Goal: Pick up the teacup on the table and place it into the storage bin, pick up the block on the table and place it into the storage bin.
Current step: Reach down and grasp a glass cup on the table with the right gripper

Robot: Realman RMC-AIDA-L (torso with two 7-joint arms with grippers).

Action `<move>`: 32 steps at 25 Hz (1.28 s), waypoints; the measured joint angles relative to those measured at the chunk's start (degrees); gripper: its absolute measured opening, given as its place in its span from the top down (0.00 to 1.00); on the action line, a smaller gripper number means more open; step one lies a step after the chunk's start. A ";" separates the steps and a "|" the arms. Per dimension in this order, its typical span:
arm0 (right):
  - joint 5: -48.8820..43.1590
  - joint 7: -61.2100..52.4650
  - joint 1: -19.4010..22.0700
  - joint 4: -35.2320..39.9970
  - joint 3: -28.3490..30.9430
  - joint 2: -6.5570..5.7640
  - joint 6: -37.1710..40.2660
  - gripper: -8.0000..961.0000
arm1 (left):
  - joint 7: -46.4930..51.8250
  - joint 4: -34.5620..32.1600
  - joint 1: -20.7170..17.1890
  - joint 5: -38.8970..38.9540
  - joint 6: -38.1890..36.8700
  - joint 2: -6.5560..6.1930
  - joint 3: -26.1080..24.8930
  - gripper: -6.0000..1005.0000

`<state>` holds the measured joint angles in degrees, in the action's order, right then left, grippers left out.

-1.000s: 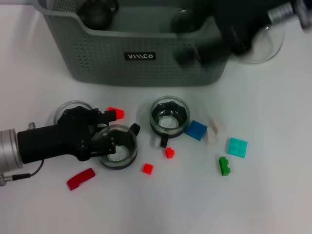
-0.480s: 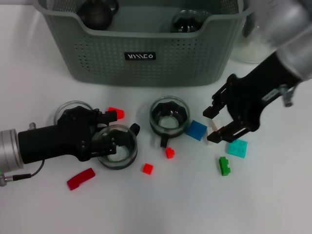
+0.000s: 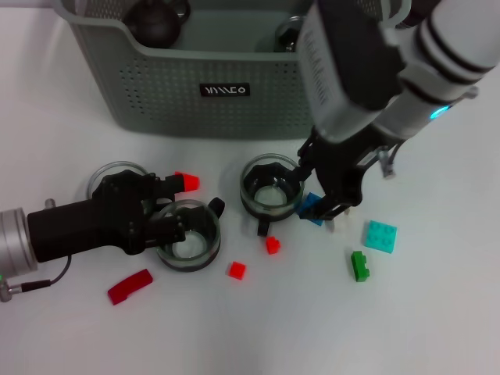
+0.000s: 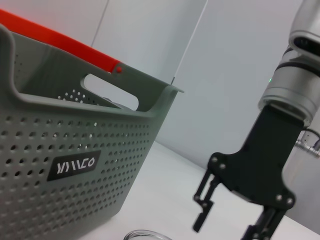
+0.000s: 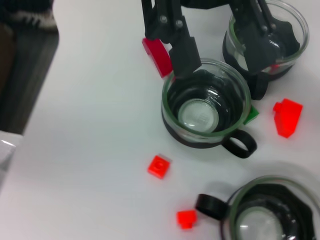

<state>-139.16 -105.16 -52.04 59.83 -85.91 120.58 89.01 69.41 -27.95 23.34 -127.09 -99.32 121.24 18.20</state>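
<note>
On my head camera the left tool [image 3: 173, 226] lies low at the near left of the counter [image 3: 437, 312], its fingers closed on the rim of a glass teacup [image 3: 188, 236], one inside the cup and one outside. A second teacup [image 3: 271, 187] stands just right of it, near the middle, and a third [image 3: 109, 176] sits behind the left tool. The right tool [image 3: 323, 194] hangs over the blue block [image 3: 312, 209], just right of the middle teacup, with its fingers partly open and nothing between them. The storage bin [image 3: 234, 90] stands at the far side, already holding dark items. Red blocks [image 3: 236, 270] are scattered in front of the cups; a turquoise block [image 3: 380, 235] and a green block [image 3: 359, 266] lie to the near right.
</note>
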 joint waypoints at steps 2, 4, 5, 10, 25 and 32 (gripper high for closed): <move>0.13 0.00 -0.22 -0.70 -2.94 0.05 -2.52 0.40 | 0.05 0.00 -0.13 0.01 0.00 0.04 -0.35 0.27; 0.42 0.01 -0.55 -1.72 -5.62 0.10 -4.44 0.40 | 0.09 0.00 -0.28 0.01 0.00 0.09 -0.64 0.27; 0.57 -0.04 -0.72 -2.08 -6.64 0.15 -5.32 0.40 | 0.10 0.00 -0.30 0.01 -0.01 0.11 -0.73 0.27; 1.36 -0.48 -1.82 -5.50 -12.01 0.33 -10.43 0.40 | 0.17 0.00 -0.46 0.01 -0.14 0.14 -0.84 0.27; 2.67 -2.73 -2.71 -9.77 -18.77 0.53 -16.68 0.44 | 0.20 0.01 -1.00 0.00 0.01 0.23 -0.80 0.27; 2.54 -2.84 -2.86 -9.71 -18.99 0.46 -16.23 0.69 | 0.20 0.00 -1.12 0.00 0.01 0.23 -0.80 0.27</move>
<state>-136.62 -108.00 -54.90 50.12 -104.90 121.04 72.77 69.61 -27.95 22.22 -127.09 -99.31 121.47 17.40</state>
